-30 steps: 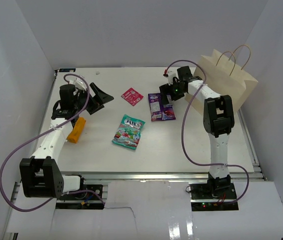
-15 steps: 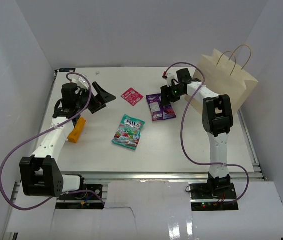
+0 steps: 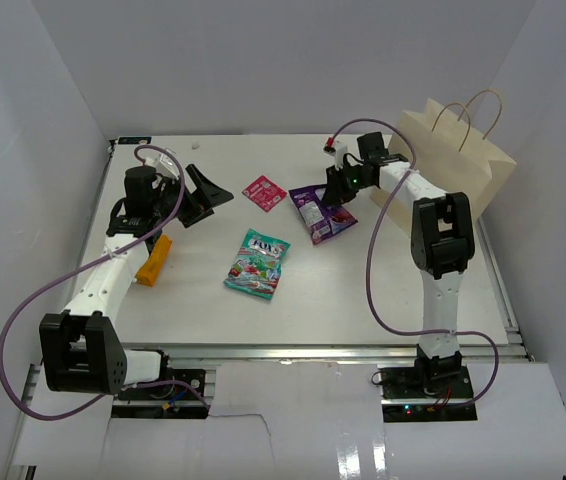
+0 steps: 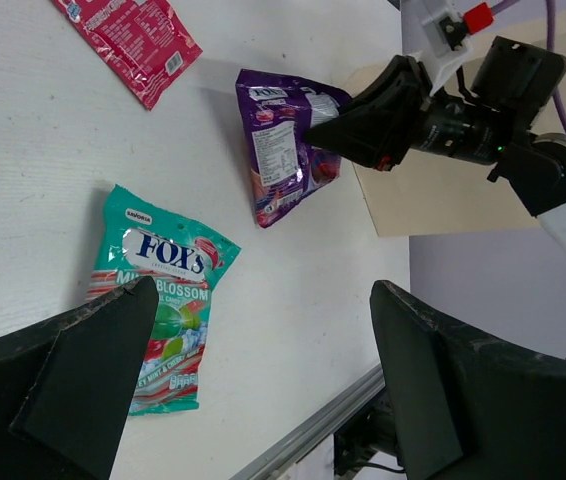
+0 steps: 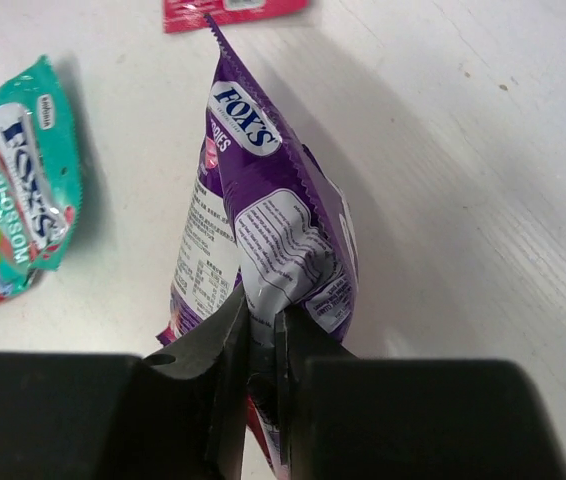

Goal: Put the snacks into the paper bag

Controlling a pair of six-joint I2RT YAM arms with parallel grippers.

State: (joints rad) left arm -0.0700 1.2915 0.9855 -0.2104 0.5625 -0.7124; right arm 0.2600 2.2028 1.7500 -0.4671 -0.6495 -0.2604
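Sitting between the right gripper's [image 5: 260, 305] jaws, purple packet [image 5: 273, 215] looks partly raised.

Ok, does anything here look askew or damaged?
Only the purple packet: the right gripper pinches one edge, creasing it, and it stands tilted up from the table. The teal packet and pink packet lie flat; the bag stands upright.

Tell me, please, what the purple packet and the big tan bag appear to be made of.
The purple packet looks like thin glossy plastic film: zigzag-cut edge, slight sheen, soft creases where the right gripper pinches it. The paper bag looks like matte tan kraft paper: it stands upright with crisp folded edges and shows no shine.
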